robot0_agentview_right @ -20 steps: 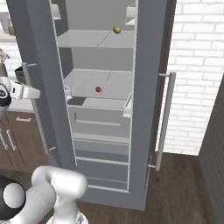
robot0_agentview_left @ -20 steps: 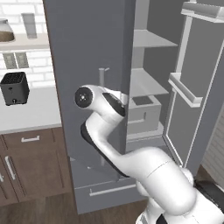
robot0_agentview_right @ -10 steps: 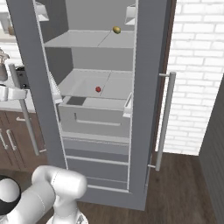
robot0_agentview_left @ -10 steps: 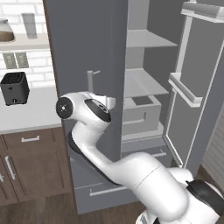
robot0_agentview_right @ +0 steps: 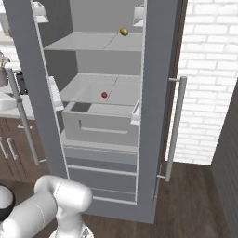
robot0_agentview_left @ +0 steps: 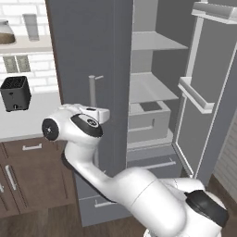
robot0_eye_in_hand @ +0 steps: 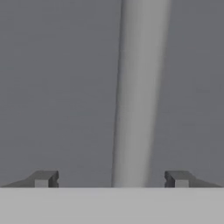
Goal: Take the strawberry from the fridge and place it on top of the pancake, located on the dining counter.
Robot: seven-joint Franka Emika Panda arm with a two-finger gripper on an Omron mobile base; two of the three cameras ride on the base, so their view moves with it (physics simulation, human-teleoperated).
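Note:
The tall grey fridge [robot0_agentview_right: 153, 56] stands with both doors swung open. A tiny red strawberry [robot0_agentview_right: 104, 95] lies on the pale middle shelf, above a pulled-out drawer [robot0_agentview_right: 100, 124]. In the hand view my gripper [robot0_eye_in_hand: 111, 178] is open, its fingertips [robot0_eye_in_hand: 43, 178] standing on either side of the left door's vertical bar handle [robot0_eye_in_hand: 138, 87] without closing on it. From the left base view my wrist sits level with that handle [robot0_agentview_left: 92, 88] on the left door [robot0_agentview_left: 88, 41]. The pancake and the dining counter are out of view.
An oblong yellow-green item [robot0_agentview_right: 124, 31] lies on the upper shelf. A black toaster [robot0_agentview_left: 15, 93] sits on the white wall counter [robot0_agentview_left: 32, 127] over brown cabinets [robot0_agentview_left: 32, 176]. The right door [robot0_agentview_left: 210, 92] juts out, its long handle [robot0_agentview_right: 174, 125] beside a brick wall [robot0_agentview_right: 209, 69].
My wrist has swung left and slightly down along the left door's front, and that door stands a little wider open. The strawberry has not moved.

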